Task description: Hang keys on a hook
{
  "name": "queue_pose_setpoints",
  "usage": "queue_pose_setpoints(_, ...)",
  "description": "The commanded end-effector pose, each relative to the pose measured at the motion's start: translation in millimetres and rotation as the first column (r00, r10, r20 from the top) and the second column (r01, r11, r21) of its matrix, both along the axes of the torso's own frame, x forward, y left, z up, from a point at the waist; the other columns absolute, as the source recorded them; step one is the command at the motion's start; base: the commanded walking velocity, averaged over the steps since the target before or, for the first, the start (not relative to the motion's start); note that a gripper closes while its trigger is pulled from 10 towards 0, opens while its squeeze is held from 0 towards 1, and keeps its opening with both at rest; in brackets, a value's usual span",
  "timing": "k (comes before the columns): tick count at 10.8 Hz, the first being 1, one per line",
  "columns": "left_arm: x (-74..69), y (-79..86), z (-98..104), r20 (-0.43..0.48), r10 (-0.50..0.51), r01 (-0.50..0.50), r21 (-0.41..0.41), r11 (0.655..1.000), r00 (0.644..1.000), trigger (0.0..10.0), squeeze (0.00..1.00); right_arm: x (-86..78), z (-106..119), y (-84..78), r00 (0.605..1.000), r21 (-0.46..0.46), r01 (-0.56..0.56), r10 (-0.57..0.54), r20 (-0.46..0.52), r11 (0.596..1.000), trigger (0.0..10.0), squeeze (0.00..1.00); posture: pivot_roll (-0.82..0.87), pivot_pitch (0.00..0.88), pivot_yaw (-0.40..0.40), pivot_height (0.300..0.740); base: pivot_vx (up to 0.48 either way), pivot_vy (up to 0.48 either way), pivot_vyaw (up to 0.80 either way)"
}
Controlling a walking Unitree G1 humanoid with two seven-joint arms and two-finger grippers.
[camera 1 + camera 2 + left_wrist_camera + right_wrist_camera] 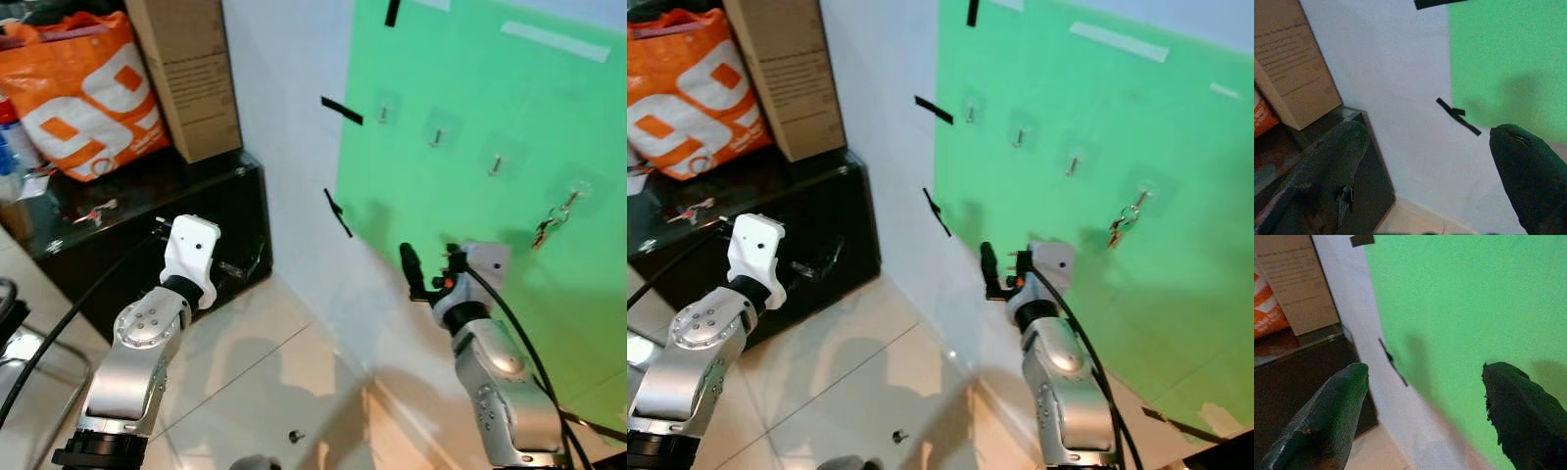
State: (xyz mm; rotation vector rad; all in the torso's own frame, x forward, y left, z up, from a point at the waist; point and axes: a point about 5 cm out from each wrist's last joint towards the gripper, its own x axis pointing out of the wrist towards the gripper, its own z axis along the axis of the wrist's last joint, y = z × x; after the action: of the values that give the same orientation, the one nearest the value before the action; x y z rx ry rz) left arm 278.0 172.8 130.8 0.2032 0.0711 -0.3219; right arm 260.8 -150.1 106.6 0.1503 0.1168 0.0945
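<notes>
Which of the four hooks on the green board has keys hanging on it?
The rightmost, lowest hook: the keys dangle from it. The three hooks to its left are bare.

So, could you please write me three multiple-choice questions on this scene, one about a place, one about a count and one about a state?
1. Where do the keys hang?
A. On the hook nearest the cardboard box
B. On the hook farthest from the cardboard box
C. On the black cabinet

2. How many hooks are on the green board?
A. Two
B. Four
C. Six

3. What state is the right gripper in?
A. Open and empty
B. Shut on the keys
C. Shut on a strip of tape

Answers:
1. B: the keys dangle from the last hook in the row, at the end away from the cardboard box.
2. B: four hooks stand in a sloping row across the board.
3. A: the right wrist view shows its two fingers wide apart with nothing between them.
</notes>
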Motion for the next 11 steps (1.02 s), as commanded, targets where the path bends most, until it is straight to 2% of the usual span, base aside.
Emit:
queue_pose_setpoints(1, 0.1, 0.6, 1.9, 0.01, -0.008, 0.008, 0.005, 1.0, 1.0, 10.0, 0.0, -0.4, -1.7, 4.0, 1.0, -0.013, -0.016, 0.016, 0.0, 1.0, 10.0, 1.0, 0.0, 0.0, 0.005, 0.74, 0.386, 0.0, 0.0)
queue_pose_setpoints(5, -0.5, 0.5, 1.6, 0.007, -0.014, 0.014, 0.005, 1.0, 1.0, 10.0, 0.0, -0.9, -3.4, 6.2, 0.999, -0.009, -0.034, 0.034, -0.01, 0.999, 10.0, 1.0, 0.01, 0.0, 0.001, 0.74, 0.39, 0.0, 0.0)
queue_pose_setpoints(7, -0.5, 0.1, 1.7, 0.005, -0.016, 0.016, 0.004, 1.0, 1.0, 10.0, 0.0, -0.4, -2.2, 10.0, 0.997, -0.014, -0.081, 0.081, -0.004, 0.997, 10.0, 1.0, 0.01, 0.0, 0.001, 0.74, 0.394, 0.0, 0.8)
queue_pose_setpoints(11, 0.0, 0.6, 2.1, 0.007, -0.014, 0.014, 0.005, 1.0, 1.0, 10.0, 0.0, 0.9, -1.6, 11.7, 0.996, -0.021, -0.093, 0.093, -0.002, 0.995, 10.0, 1.0, 0.01, 0.0, -0.01, 0.74, 0.392, 0.0, 0.8)
